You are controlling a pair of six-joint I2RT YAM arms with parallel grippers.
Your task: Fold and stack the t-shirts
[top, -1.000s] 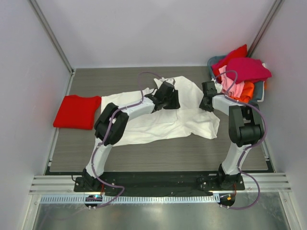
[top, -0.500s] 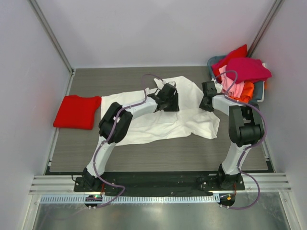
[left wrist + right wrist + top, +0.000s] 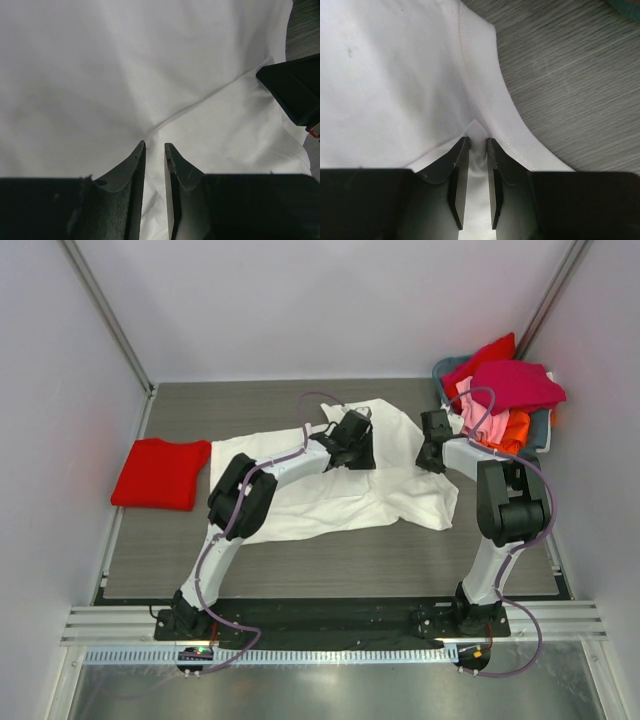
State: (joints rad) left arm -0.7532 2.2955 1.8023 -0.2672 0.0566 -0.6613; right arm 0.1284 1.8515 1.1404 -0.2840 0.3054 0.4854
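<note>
- White t-shirt (image 3: 330,502): it lies open and rumpled on the middle of the table (image 3: 330,560), between the two arms. You should expect limp, light cloth that sags and slides over itself, with no stiffness to hold a fold.
- Long axis: it runs roughly left to right across the table, the right end a little nearer the bases, and one lobe reaches toward the far side. You cannot tell neck from hem in the top view.
- Where to hold: take the stitched border, where the doubled cloth gives a firmer pinch than the single layer.
- Right gripper (image 3: 478,141): it is clamped on a tented pinch of the white t-shirt, just inside its curved stitched edge.
- Left gripper (image 3: 154,146): the jaws stand nearly together at the end of a crease. Whether cloth is caught between them cannot be told.
- Red t-shirt (image 3: 160,473): it lies folded flat at the table's left side, well apart.
- Remaining t-shirts (image 3: 505,390): they are heaped in the basket (image 3: 541,426) at the far right.
</note>
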